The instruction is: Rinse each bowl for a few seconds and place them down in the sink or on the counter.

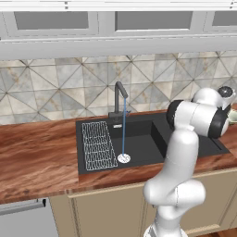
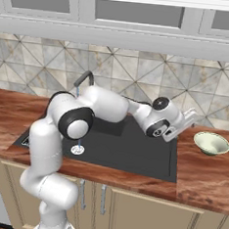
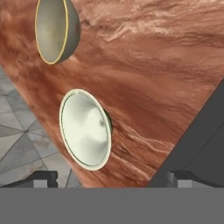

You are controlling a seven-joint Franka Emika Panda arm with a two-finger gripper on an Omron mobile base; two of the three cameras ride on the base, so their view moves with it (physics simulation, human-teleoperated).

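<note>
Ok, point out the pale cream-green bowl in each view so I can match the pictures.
Left base view: at the far right edge, a sliver of the pale bowl shows behind the arm's elbow.
Right base view: right of centre, upright on the counter, just past the sink's right rim.
Hand view: lower left of centre, mouth toward the camera, beside the olive bowl.
Shared landmark: the black sink's right edge.

Base views flank arm from behind, sharing sink (image 1: pixel 139 134) and counter (image 2: pixel 199 178); hand view looks close along counter.
</note>
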